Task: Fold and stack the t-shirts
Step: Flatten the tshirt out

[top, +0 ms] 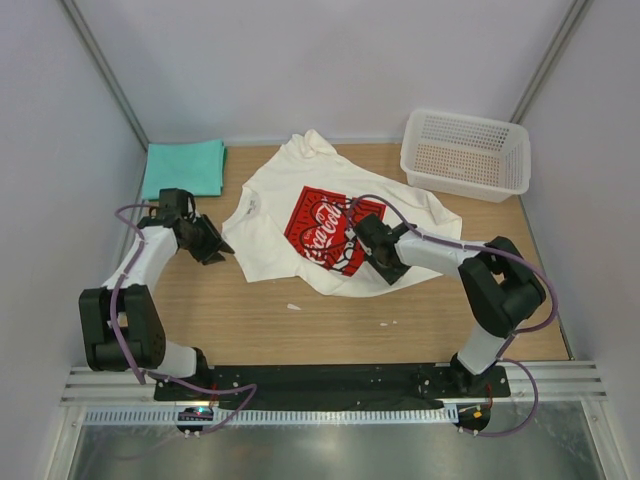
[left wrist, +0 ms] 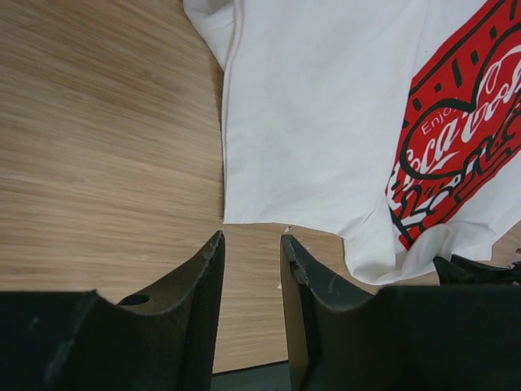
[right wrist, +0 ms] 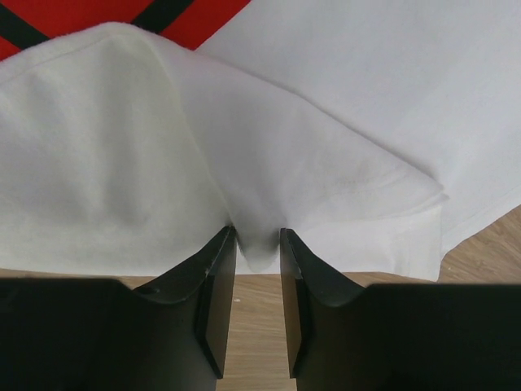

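Note:
The white t-shirt (top: 275, 205) with a red print lies spread and rumpled on the wooden table, its lower right part turned over. In the right wrist view a raised fold of this shirt (right wrist: 122, 147) lies between the closing tips of my right gripper (right wrist: 257, 236), which sits at the print's right edge (top: 352, 232). My left gripper (top: 222, 250) hovers over bare wood just off the shirt's left hem (left wrist: 317, 122). It (left wrist: 252, 238) is open with nothing between its fingers. The teal-green t-shirt (top: 183, 168) lies folded at the far left corner.
A white mesh basket (top: 465, 152) stands at the far right corner. Pale walls close in the table on three sides. A few small white specks (top: 293, 306) lie on the wood in front of the shirt.

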Motion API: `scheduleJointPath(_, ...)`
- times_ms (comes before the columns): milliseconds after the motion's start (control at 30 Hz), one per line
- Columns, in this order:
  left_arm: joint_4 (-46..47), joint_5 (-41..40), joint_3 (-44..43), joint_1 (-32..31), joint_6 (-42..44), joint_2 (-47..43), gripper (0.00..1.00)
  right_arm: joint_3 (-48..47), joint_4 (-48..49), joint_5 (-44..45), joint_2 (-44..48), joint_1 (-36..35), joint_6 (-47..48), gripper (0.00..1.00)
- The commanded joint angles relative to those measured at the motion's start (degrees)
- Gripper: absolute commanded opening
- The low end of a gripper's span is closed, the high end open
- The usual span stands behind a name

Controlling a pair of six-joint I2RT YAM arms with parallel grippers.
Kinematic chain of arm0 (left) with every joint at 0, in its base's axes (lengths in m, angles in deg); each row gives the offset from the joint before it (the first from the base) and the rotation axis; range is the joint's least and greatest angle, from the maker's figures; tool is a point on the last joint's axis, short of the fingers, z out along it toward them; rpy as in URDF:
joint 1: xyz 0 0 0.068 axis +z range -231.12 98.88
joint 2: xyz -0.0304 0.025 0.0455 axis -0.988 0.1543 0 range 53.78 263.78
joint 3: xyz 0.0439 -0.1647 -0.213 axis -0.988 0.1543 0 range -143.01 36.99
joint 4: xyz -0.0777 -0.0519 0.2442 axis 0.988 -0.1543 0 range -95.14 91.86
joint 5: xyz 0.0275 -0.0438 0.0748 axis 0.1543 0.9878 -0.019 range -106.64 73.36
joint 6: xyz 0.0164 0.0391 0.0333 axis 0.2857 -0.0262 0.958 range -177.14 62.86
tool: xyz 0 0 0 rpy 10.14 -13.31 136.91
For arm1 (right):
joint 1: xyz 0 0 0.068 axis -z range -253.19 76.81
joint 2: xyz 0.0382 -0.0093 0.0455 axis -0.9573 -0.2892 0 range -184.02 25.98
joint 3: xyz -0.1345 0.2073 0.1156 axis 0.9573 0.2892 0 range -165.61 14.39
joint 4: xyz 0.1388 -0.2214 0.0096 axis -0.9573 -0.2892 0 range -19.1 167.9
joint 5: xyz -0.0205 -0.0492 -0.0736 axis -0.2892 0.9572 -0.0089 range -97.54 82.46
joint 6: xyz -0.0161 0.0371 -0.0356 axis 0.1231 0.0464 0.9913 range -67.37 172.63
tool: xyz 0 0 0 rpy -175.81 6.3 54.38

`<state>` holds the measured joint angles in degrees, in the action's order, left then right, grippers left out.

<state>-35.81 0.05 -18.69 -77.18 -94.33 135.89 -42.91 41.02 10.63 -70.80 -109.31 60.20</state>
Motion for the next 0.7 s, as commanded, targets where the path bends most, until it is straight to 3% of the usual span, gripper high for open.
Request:
scheduleJointPath(0,0.67,1.33,-0.22,1.06,0.89,-1.42,0.35,-0.27,1.55,1.25,-1.22,-0.44,0.95,0.33)
scheduleJointPath(267,-0.21,1.42,-1.27,3.17,2.38,-0.46,0.38,-0.89,0.15,3.35,-1.14,-0.44,0.43,0.20)
scheduleJointPath(500,0.05,1.85,-2.41,3.70,1.86,1.12,0.42,-1.67,-3.01,3.45,2.20,-0.44,-0.36,0.01)
scheduleJointPath(667,2.07,2.38,-2.77,3.70,0.45,2.44,0.48,-3.26,-5.82,3.53,5.18,-0.36,-1.94,0.02)
